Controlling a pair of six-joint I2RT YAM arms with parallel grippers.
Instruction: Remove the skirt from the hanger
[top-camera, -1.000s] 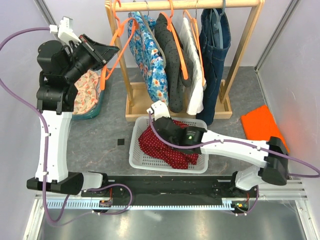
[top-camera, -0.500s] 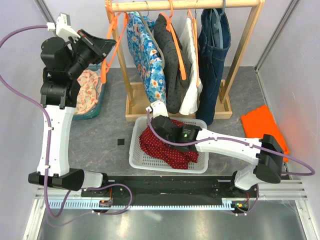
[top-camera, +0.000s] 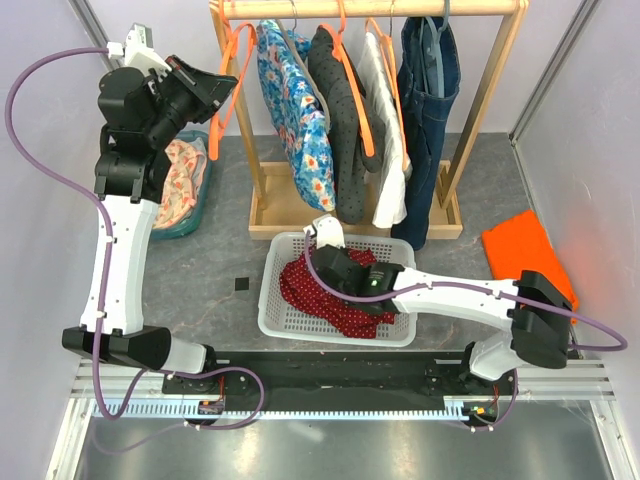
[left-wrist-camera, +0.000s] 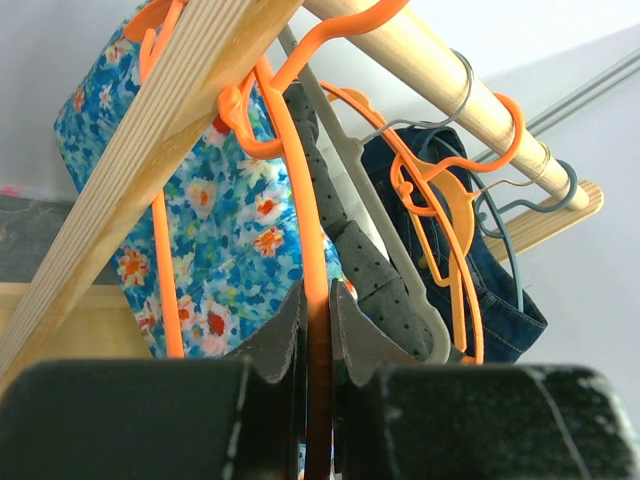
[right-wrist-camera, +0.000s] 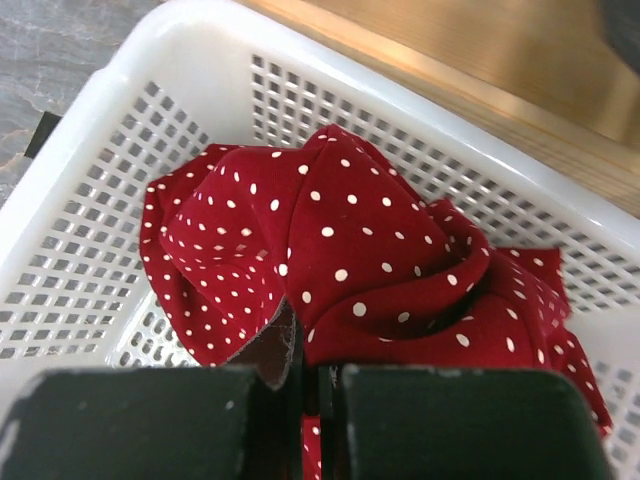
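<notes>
The skirt (top-camera: 318, 292) is red with white dots and lies bunched in a white basket (top-camera: 268, 300). My right gripper (top-camera: 335, 275) reaches down into the basket and is shut on a fold of the skirt (right-wrist-camera: 370, 250), with cloth pinched between its tips (right-wrist-camera: 312, 350). The bare orange hanger (top-camera: 222, 110) is held high beside the left end of the rack, apart from the skirt. My left gripper (top-camera: 222, 88) is shut on the hanger's thin bar (left-wrist-camera: 300, 200), which runs up between the jaws (left-wrist-camera: 318, 320).
A wooden rack (top-camera: 370, 8) behind the basket carries a blue floral garment (top-camera: 295, 110), a dark dotted one (top-camera: 340, 120) and jeans (top-camera: 430, 100) on several hangers. A teal bin of cloth (top-camera: 180, 185) stands at left. An orange cloth (top-camera: 525, 250) lies at right.
My left arm has shifted the orange hanger a little, toward the rack's left end. My right gripper has moved a little lower inside the basket, still holding the skirt.
</notes>
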